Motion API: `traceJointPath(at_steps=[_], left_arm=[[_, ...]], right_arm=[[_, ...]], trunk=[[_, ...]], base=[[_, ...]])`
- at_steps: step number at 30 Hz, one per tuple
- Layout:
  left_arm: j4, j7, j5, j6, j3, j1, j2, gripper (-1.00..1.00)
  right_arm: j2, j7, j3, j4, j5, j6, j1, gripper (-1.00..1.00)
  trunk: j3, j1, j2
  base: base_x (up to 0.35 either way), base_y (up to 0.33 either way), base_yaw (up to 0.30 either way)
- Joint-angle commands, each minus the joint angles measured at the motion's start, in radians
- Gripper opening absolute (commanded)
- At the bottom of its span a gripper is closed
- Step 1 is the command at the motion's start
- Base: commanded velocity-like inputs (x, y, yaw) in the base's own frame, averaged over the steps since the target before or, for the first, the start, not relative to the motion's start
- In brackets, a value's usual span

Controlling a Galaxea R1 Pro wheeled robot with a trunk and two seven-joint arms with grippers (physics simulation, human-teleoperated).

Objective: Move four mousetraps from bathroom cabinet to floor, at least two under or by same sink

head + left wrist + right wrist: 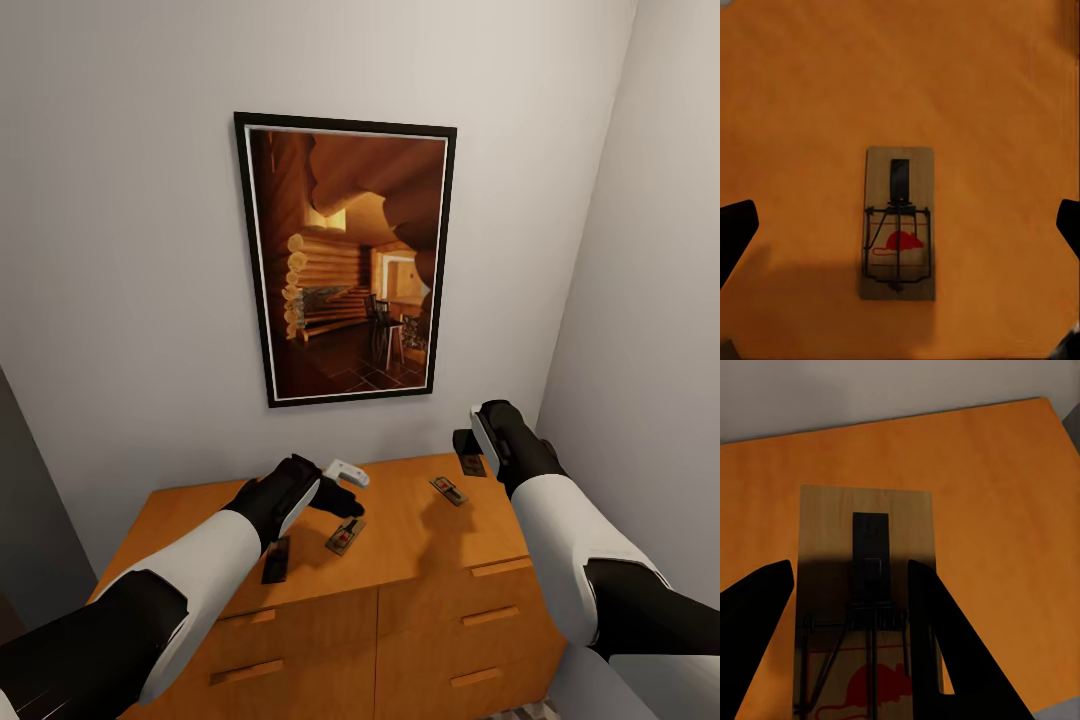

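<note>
Head view shows the robot drawn up to the cabinet (400,540), whose orange-brown top sits under a framed picture (345,260) on the pale wall (120,250), with a side wall close on the right. All four mousetraps lie on that top: one near the front edge at the left (275,560), one in the middle (345,537), one further right (449,490), and one at the back right corner (471,463).

So the pick-up step is in hand, and none has reached the floor yet.

The left gripper (345,478) hovers above the middle mousetrap (898,223); in the left wrist view its dark fingertips (736,229) stand spread wide at either edge, well clear of the board. The right gripper (478,440) is over the corner mousetrap (866,600). In the right wrist view its fingers (945,645) are parted over the board, one near its left edge and one across its right half, but I cannot tell whether they touch it.

Next, I judge, each arm must come straight down and close on the thin board's long edges.

Room is tight for the right arm, with the side wall and the cabinet's back corner near. The left arm has open top around it.
</note>
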Motion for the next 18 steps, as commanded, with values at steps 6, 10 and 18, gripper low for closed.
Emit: traceJointPath(at_steps=[6, 10, 18], left_arm=[[0.004, -0.020, 0.002, 0.003, -0.002, 0.000, 0.000, 1.00], [0.004, -0.022, 0.002, -0.025, -0.002, 0.000, 0.000, 1.00], [0.001, -0.022, 0.002, -0.038, -0.002, 0.000, 0.000, 1.00]], right_arm=[[0.001, 0.005, -0.007, -0.001, 0.008, 0.004, -0.001, -1.00], [0.001, 0.005, -0.007, -0.001, 0.008, 0.003, -0.001, -1.00], [0.001, 0.005, -0.006, -0.002, 0.008, 0.001, -0.001, -1.00]], trunk=[[-0.002, 0.001, -0.002], [-0.002, 0.001, -0.002], [-0.002, 0.001, -0.002]], base=[[0.000, 0.000, 0.000], [0.000, 0.000, 0.000], [0.000, 0.000, 0.000]])
